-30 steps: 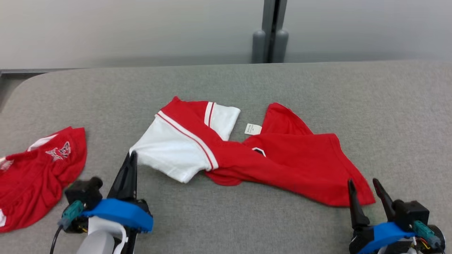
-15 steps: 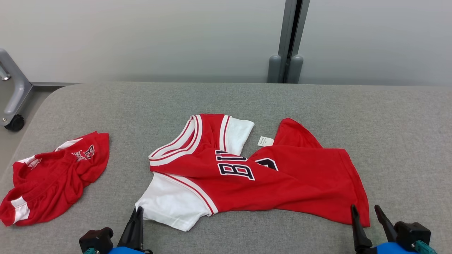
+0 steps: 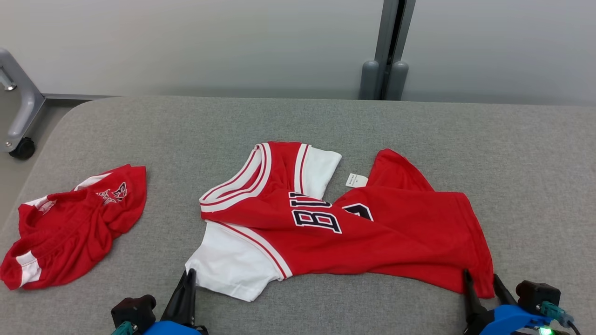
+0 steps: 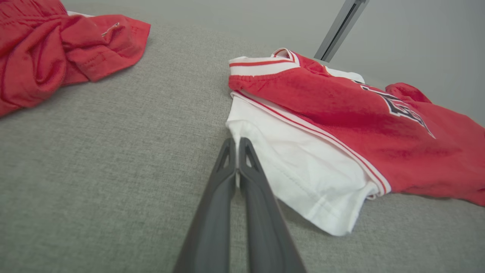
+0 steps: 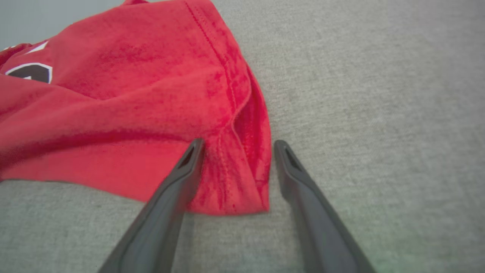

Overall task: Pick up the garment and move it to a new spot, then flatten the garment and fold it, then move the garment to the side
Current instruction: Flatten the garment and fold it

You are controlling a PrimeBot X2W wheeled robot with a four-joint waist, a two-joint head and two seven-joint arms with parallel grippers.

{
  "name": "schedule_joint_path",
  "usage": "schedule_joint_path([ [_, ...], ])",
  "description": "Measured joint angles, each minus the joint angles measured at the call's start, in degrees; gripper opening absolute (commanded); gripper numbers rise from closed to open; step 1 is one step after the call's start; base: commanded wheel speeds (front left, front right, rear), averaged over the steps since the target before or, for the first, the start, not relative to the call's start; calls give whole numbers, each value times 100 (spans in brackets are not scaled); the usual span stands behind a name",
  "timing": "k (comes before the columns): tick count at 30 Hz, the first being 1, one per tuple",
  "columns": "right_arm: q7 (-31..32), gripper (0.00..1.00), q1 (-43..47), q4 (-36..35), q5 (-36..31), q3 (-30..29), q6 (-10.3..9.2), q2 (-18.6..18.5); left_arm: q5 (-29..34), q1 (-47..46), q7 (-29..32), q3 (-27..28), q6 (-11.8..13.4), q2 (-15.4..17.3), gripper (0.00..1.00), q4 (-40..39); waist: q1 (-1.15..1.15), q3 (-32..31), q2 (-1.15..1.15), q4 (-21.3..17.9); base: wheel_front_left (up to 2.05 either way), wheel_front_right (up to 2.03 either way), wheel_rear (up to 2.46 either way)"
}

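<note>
Nearest the robot, the left claw [image 3: 190, 274] is pressed shut, its tips at the edge of the white sleeve [image 3: 233, 265], which lies at its 1 o'clock. I can't tell whether any cloth is nipped. The right claw [image 3: 480, 275] stands wide open, straddling the red hem corner [image 5: 242, 189] at its 12 o'clock and gripping nothing. The garment [image 3: 372, 232] lies twisted mid-tabletop [image 3: 298, 121], long axis 9 to 3 o'clock, one end by each claw. I'd judge both arms equally placed for stretching it flat. Open room lies beyond at 12 and toward 3; a second red garment [image 3: 70, 223] crowds 9 o'clock.
</note>
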Motion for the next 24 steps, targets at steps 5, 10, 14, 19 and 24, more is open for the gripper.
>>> schedule_joint_path([
  [5, -11, 0, -105, 146, 70, 147, -9, -59, -33, -26, 0, -8, 0, 13, 0, -44, 0, 8, 0, 50, 0, 0, 0],
  [10, 62, 0, 76, -436, 226, 268, -8, -1, -38, -53, 1, 42, 0, 15, 0, -378, 1, -72, 0, 21, 0, 0, 0],
  [14, 60, 0, 134, -1225, 557, 379, -2, 18, 4, -183, 1, 85, 0, 42, 0, -938, 1, -197, 0, -19, 0, 0, 0],
  [19, 63, 0, -79, -2293, 775, 522, -1, 20, 73, -643, 1, 176, 0, 264, 0, -1918, 1, -334, 0, -84, 0, 0, 0],
  [24, 62, 0, -731, -3283, 818, 669, -1, 20, 171, -1488, 1, 101, 0, 867, 0, -2713, 1, -408, 0, -157, 0, 0, 0],
])
